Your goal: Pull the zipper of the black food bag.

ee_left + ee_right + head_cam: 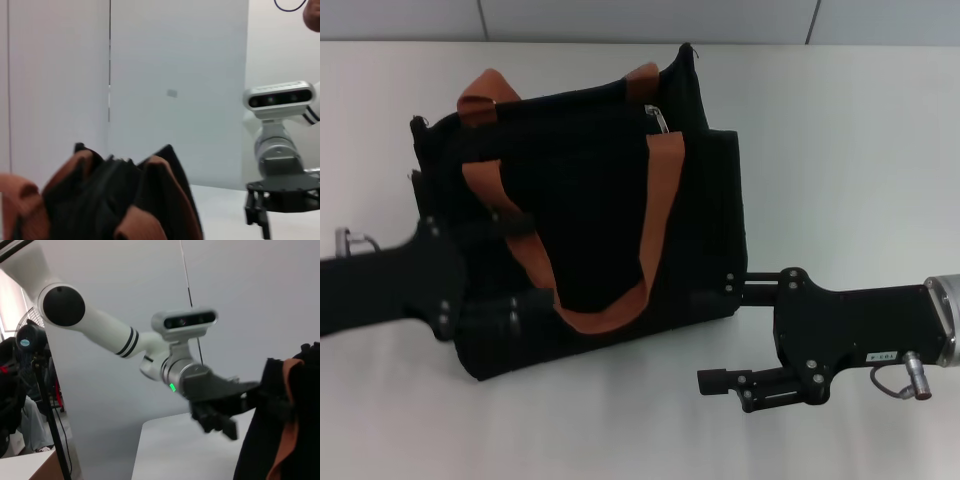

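The black food bag [590, 200] lies in the middle of the white table with one orange-brown handle [655, 200] across its face and the other at its far edge. The silver zipper pull tab [658, 118] shows at the bag's upper far edge, near the right handle end. My left gripper [515, 268] is open, its fingers pressed against the bag's near left side; it also shows in the right wrist view [227, 407], touching the bag [265, 430]. My right gripper [720, 332] is open at the bag's near right corner, one finger touching that corner, the other free. The left wrist view shows the bag top [110, 195] and my right gripper [257, 212].
The white table [850, 150] runs out to the right of and behind the bag. A pale wall [650, 18] stands right behind the table. A stand and dark gear [30, 390] are off the table on the left arm's side.
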`<state>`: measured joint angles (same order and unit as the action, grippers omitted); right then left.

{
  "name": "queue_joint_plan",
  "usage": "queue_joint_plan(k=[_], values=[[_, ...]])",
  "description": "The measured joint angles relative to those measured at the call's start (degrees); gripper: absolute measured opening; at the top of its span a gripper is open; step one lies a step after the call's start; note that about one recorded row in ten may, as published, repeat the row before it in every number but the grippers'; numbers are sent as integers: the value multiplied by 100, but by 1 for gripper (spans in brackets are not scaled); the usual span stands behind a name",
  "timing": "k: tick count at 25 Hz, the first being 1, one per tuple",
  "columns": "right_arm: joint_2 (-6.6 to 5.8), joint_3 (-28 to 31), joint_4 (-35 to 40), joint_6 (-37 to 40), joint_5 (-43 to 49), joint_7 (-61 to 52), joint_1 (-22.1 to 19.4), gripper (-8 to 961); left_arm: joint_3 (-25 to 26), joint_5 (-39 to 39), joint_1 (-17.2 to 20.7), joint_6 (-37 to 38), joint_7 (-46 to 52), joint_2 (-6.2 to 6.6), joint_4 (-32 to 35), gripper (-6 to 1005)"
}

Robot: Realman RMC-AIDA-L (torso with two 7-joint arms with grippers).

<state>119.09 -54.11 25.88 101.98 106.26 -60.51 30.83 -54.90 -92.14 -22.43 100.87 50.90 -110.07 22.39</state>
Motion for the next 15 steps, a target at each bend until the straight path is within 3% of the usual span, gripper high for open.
queue_joint_plan(k=[7,15], values=[[0,44,-13,-3,0,51,-60,761,84,0,-117,-388,244,154,355,813],[0,5,-13,-112,-18,61,-61,761,182,-224,-352,-367,514,165,495,813]])
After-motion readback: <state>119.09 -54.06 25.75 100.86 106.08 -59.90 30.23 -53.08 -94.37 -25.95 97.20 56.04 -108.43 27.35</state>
